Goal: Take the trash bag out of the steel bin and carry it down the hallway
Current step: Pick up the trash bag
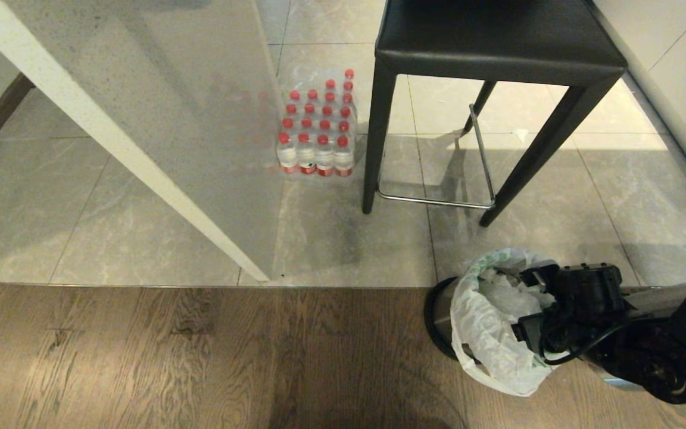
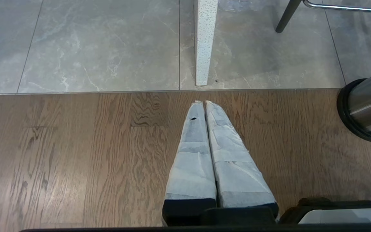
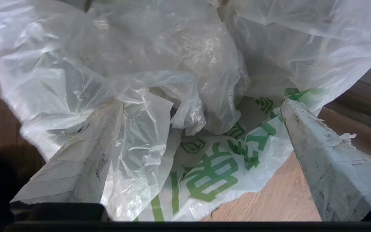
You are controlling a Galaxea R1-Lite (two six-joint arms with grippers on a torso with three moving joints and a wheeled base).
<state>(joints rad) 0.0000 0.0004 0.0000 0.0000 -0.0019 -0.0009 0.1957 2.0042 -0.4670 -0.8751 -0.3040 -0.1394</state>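
The right jaws [image 3: 201,129] stand wide apart, one taped finger [image 3: 85,151] pressed into the crinkled trash bag [image 3: 159,80], the other just outside its green-printed rim. The bag lines the steel bin [image 1: 438,310], which stands on the wood floor [image 1: 200,357] directly under these jaws. The left jaws [image 2: 204,103] are closed on nothing, hanging over bare wood floor well to the side of the bin.

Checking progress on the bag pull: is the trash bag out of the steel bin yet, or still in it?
Still in. The trash bag lines the steel bin, its rim folded over the edge; the open right gripper straddles its plastic.
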